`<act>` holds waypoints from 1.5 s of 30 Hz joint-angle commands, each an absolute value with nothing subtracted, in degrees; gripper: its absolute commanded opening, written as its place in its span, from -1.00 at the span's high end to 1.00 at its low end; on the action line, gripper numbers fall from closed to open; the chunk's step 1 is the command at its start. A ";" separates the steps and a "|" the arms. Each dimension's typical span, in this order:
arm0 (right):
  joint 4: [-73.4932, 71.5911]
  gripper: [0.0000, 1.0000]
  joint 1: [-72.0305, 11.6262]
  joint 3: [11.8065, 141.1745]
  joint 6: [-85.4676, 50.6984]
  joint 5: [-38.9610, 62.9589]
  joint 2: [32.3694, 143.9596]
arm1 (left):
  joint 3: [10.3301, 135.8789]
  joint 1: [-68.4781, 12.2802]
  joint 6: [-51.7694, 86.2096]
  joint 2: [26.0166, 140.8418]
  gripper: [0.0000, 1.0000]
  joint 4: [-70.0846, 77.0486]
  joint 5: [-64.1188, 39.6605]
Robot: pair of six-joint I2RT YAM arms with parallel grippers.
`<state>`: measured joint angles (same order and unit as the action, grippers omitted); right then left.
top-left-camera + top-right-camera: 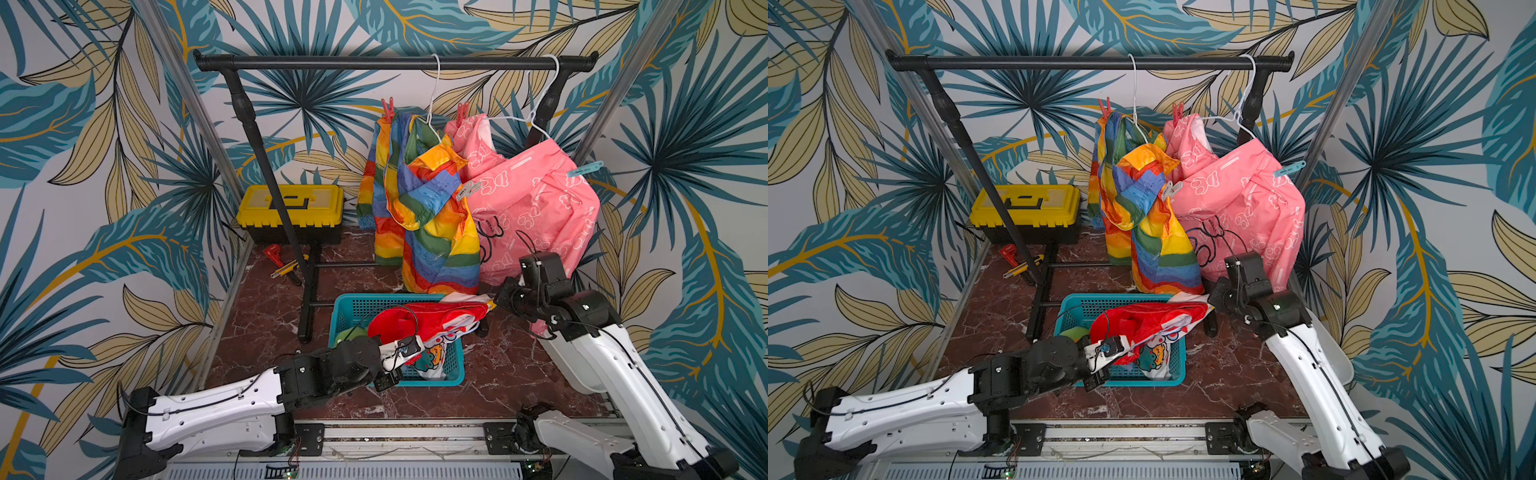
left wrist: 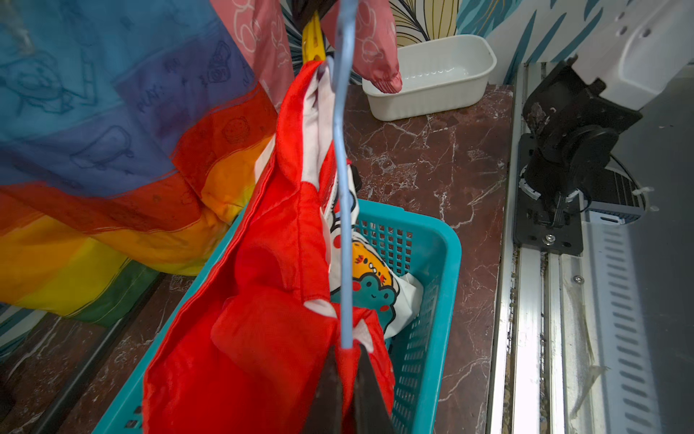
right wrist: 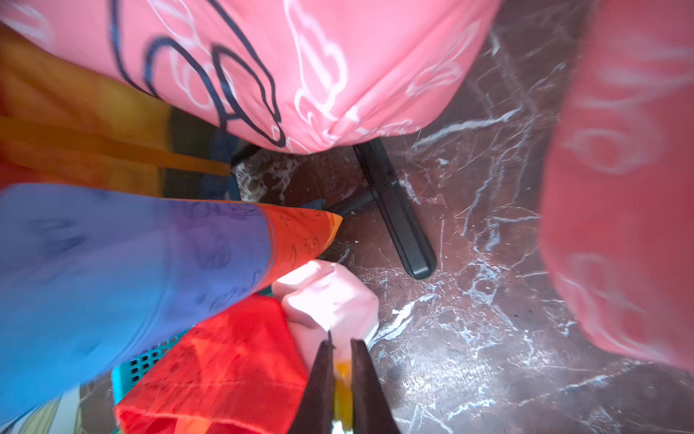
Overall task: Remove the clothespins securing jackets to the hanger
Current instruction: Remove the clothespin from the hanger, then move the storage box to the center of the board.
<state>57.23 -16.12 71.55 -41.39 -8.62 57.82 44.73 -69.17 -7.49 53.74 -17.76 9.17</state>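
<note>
From my seat the tabletop [image 1: 507, 386] reads as polished dark-red marble with white veins that catch the glare. The rainbow jacket [image 1: 436, 232], pink jacket [image 1: 536, 199] and red jacket [image 1: 390, 328] are thin cloth with a slight sheen, and the red one has a matt white lining. The basket [image 1: 451, 372] is teal perforated plastic, the toolbox [image 1: 291, 201] yellow moulded plastic. The rack [image 1: 374, 63] looks matt black. The yellow clothespin [image 3: 342, 379] is glossy plastic, the tub [image 2: 424, 101] smooth white plastic.
</note>
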 commanded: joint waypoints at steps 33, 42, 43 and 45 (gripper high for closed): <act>51.65 1.00 -13.01 76.88 -43.02 -16.85 57.80 | 44.01 -69.18 -5.13 49.94 1.00 -22.87 15.74; 67.81 1.00 -11.89 74.38 -48.20 -49.81 42.68 | 44.53 -66.97 -3.78 48.95 1.00 -22.85 16.15; 68.71 1.00 -11.64 73.70 -49.51 -52.30 42.16 | 44.56 -66.89 -3.69 48.96 1.00 -22.85 15.94; 68.06 1.00 -10.93 72.76 -49.81 -54.59 42.17 | 44.65 -66.73 -3.31 48.96 1.00 -22.78 15.65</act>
<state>63.92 -11.60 75.11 -47.46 -43.86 41.28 42.50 -67.11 -4.49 49.76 -22.59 14.74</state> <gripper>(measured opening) 0.088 0.069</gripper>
